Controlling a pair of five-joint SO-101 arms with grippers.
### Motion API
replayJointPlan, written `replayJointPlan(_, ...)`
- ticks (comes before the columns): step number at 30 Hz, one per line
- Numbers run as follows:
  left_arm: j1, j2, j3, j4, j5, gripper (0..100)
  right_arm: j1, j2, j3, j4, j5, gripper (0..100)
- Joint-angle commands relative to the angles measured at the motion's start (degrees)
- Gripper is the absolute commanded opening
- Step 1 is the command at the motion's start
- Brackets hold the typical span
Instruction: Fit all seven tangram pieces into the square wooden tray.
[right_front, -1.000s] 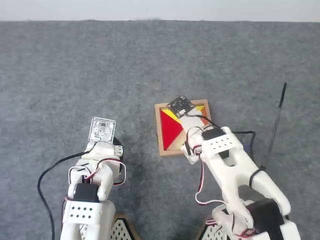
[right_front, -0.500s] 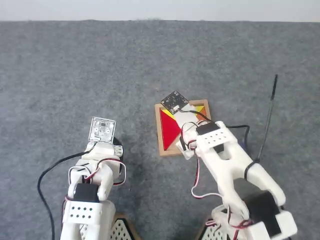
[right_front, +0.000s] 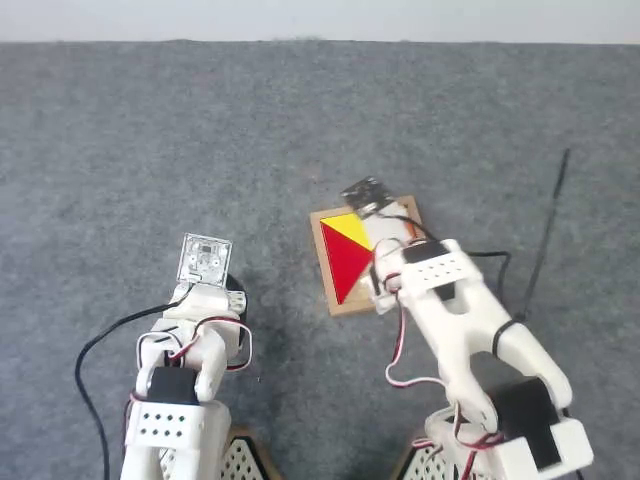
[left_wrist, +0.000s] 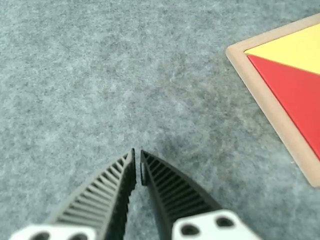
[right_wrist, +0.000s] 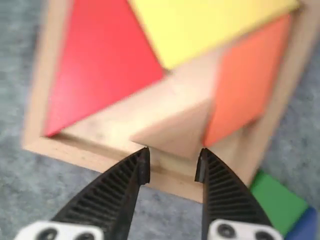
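The square wooden tray (right_front: 332, 300) lies right of centre on the grey mat. It holds a red triangle (right_front: 345, 262), a yellow triangle (right_front: 350, 227) and an orange piece (right_wrist: 245, 80), with bare wood (right_wrist: 115, 117) between them. My right gripper (right_wrist: 173, 160) hangs open over the tray's near wall (right_wrist: 90, 155), and a pale wooden triangle (right_wrist: 175, 132) lies just beyond its tips. The right arm (right_front: 440, 290) covers the tray's right half in the high view. My left gripper (left_wrist: 136, 152) is shut and empty above bare mat, left of the tray's corner (left_wrist: 240, 50).
A green piece (right_wrist: 277, 205) and a blue piece (right_wrist: 305, 227) lie on the mat just outside the tray's near corner. A thin black cable (right_front: 545, 235) stands up at the right. The left arm (right_front: 195, 340) sits at the front left.
My right gripper has swung over the tray, first left, then farther back. The tray has turned slightly on the mat. The left arm has kept still.
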Motion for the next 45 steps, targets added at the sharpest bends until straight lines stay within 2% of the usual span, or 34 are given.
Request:
replayJointPlan(1, -0.26, -0.7, -0.48, 0.44, 0.44, 2, -3.47, 0.31, -2.81, -2.42, -0.79, 17.6)
replayJointPlan(10, -0.26, -0.7, -0.48, 0.44, 0.44, 2, -4.35, 10.07, -11.25, -2.33, -0.88, 17.6)
replayJointPlan(22, -0.26, -0.7, -0.48, 0.44, 0.44, 2, -4.09, -7.52, -8.26, -1.98, -0.88, 17.7)
replayJointPlan(34, -0.26, -0.7, -0.48, 0.44, 0.44, 2, -3.65, 7.6, -15.47, -0.75, -0.88, 17.7)
replayJointPlan(38, -0.26, -0.7, -0.48, 0.44, 0.44, 2, -0.84, 1.98, -13.8, 0.84, -2.64, 17.7)
replayJointPlan(45, -0.26, -0.7, -0.48, 0.44, 0.44, 2, 0.22, -17.1, -2.73, -1.98, -2.64, 17.7)
